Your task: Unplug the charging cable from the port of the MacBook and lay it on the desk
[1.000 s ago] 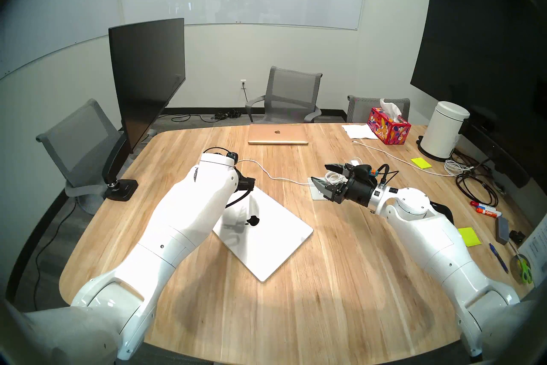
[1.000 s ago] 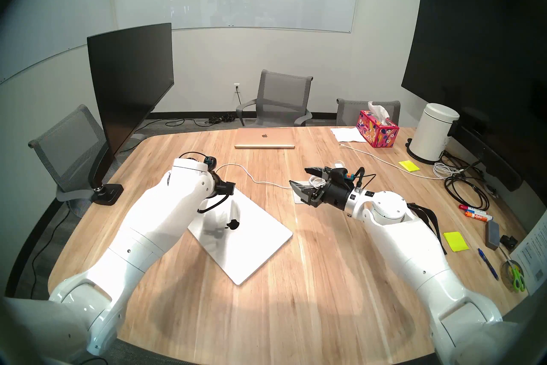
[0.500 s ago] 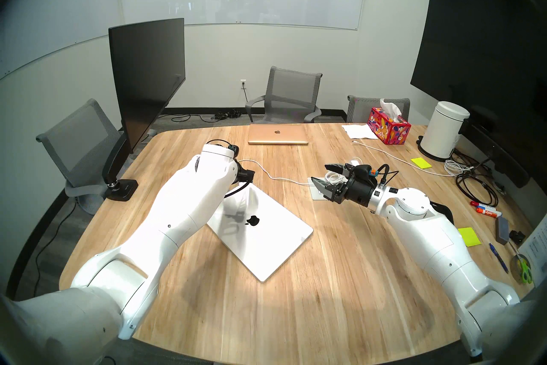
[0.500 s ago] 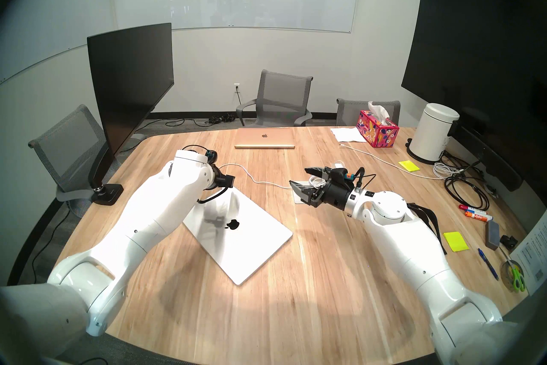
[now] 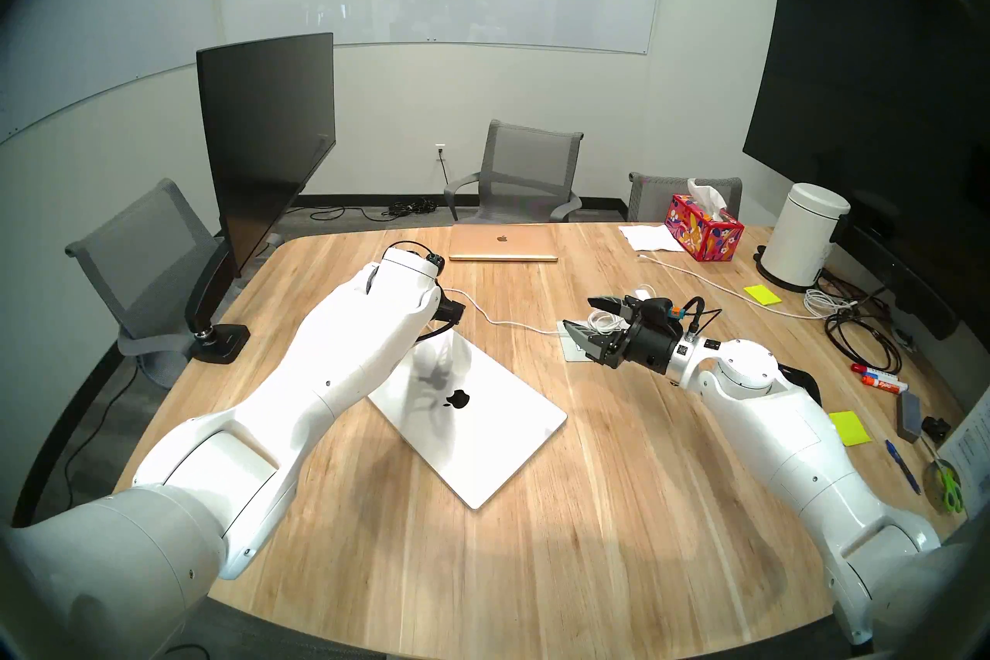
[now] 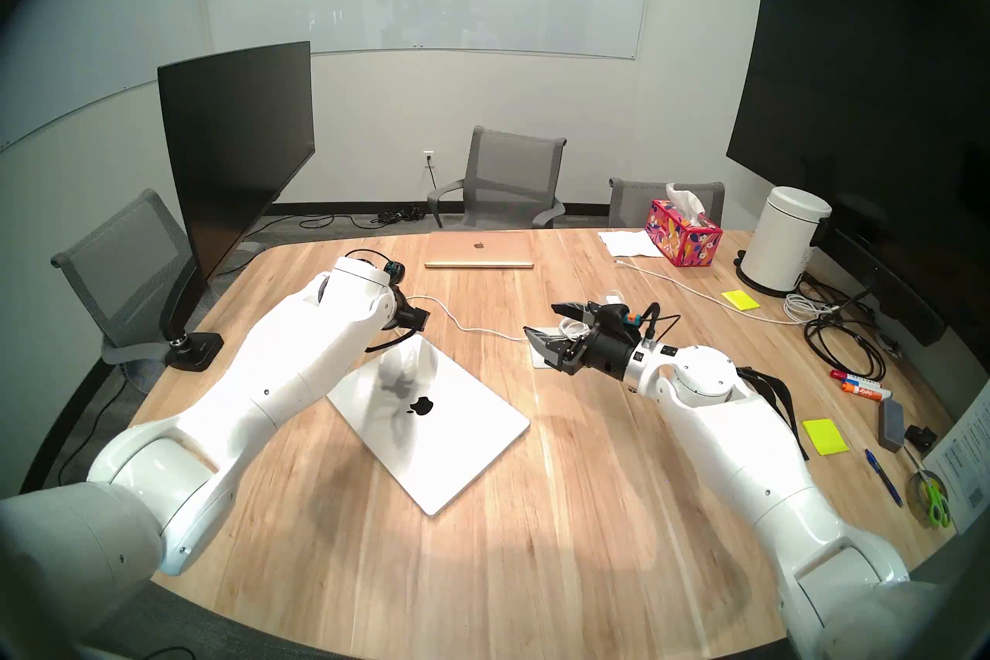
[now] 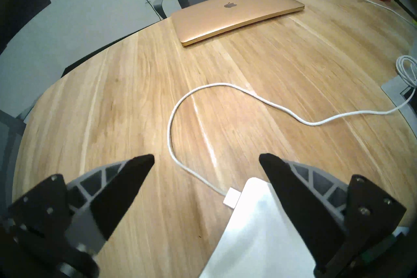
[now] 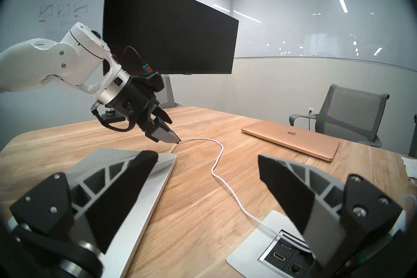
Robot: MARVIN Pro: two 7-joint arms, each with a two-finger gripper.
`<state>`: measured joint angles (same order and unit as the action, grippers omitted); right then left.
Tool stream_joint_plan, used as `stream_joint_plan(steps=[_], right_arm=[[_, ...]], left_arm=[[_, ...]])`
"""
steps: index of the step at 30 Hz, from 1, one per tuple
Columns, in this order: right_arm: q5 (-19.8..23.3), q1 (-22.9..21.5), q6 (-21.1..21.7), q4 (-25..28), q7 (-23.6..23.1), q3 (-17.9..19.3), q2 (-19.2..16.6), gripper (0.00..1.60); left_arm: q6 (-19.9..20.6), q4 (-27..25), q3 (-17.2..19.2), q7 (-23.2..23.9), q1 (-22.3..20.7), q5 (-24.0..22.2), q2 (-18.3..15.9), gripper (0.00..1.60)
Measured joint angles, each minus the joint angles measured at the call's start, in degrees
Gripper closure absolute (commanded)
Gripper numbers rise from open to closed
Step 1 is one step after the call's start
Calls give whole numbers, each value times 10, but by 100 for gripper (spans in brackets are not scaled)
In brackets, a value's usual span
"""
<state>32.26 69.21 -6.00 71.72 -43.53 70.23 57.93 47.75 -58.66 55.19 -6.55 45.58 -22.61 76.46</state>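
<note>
Laptops (image 5: 471,415) two, white cables (image 7: 203,99) two, chairs (image 5: 522,171) three.

The MacBook (image 5: 471,420), silver-white with a black apple logo, is lying closed and flat, turned at an angle, on the light-wood table (image 5: 616,509). The charging cable (image 7: 180,101), a thin white cord, is snaking across the table, its flat plug (image 7: 231,197) still being seated in the MacBook's edge.

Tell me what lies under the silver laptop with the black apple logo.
The silver slim laptop lies closed and flat on the light-wood desk. Only the wood shows around its edges; anything beneath it is covered. The thin white charging cable plugs into its edge and does not run under it.
</note>
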Motion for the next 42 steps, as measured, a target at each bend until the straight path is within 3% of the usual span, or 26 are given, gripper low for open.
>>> stream_joint_plan(steps=[10, 15, 18, 19, 23, 26, 32, 34, 35, 36, 42], right_arm=[[0, 0, 0, 0, 0, 0, 0, 0], [0, 0, 0, 0, 0, 0, 0, 0], [0, 0, 0, 0, 0, 0, 0, 0], [0, 0, 0, 0, 0, 0, 0, 0], [0, 0, 0, 0, 0, 0, 0, 0], [0, 0, 0, 0, 0, 0, 0, 0], [0, 0, 0, 0, 0, 0, 0, 0], [0, 0, 0, 0, 0, 0, 0, 0], [0, 0, 0, 0, 0, 0, 0, 0], [0, 0, 0, 0, 0, 0, 0, 0], [0, 0, 0, 0, 0, 0, 0, 0]], left_arm=[[-20, 65, -41, 84, -47, 26, 9, 0], [-32, 103, -58, 135, -73, 31, 14, 46], [-38, 121, -65, 155, -84, 32, 17, 65], [-40, 130, -68, 164, -88, 33, 19, 80], [-46, 162, -77, 189, -104, 35, 26, 90], [-51, 185, -83, 203, -115, 37, 33, 105], [-60, 231, -95, 221, -133, 42, 50, 113], [-64, 246, -99, 226, -138, 44, 56, 132], [-66, 253, -101, 229, -141, 46, 59, 155], [-69, 260, -103, 231, -143, 47, 62, 160], [-80, 295, -110, 241, -154, 51, 79, 160]])
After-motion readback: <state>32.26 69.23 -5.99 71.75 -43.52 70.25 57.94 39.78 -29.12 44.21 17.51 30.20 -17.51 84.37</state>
